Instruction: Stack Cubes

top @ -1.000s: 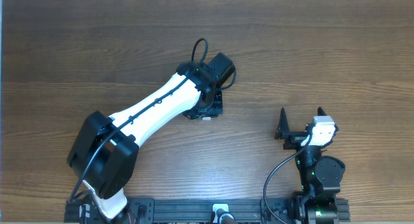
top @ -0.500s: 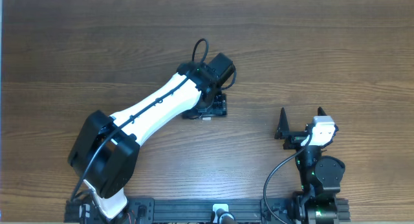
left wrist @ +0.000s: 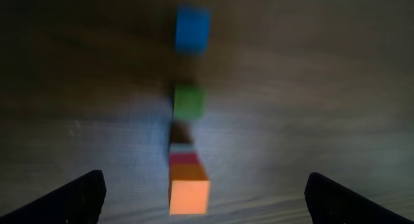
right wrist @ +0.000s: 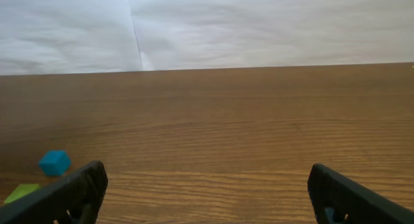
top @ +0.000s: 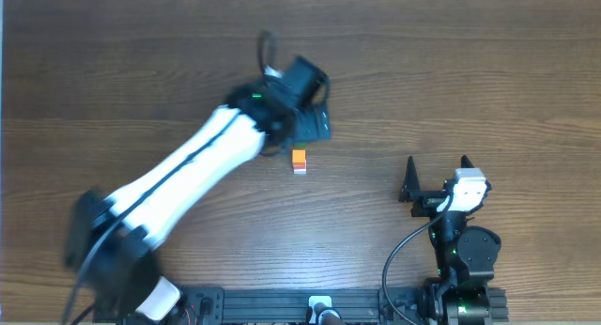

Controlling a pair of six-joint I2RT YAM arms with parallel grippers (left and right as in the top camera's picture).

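Stack of small cubes (left wrist: 187, 175) on dark wooden table (left wrist: 310, 88), blurred: orange cube (left wrist: 189, 195) on top, red cube (left wrist: 185, 158) under it, white layer (left wrist: 182, 147) lower. Green cube (left wrist: 188, 101) just beyond stack, apart. Blue cube (left wrist: 192, 30) farther beyond, same line. Left gripper (left wrist: 204, 188): 2 fingers (left wrist: 81, 198) spread wide, stack between.

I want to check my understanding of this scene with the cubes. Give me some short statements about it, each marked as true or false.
1. The left gripper is open and holds nothing. True.
2. The green cube sits on top of the stack. False: it stands on the table, apart from the stack.
3. The orange cube is the top one of the stack. True.
4. The right gripper holds the blue cube. False: this gripper is open and empty, and the blue cube is on the table.
5. In the left wrist view, the green cube lies between the stack and the blue cube. True.
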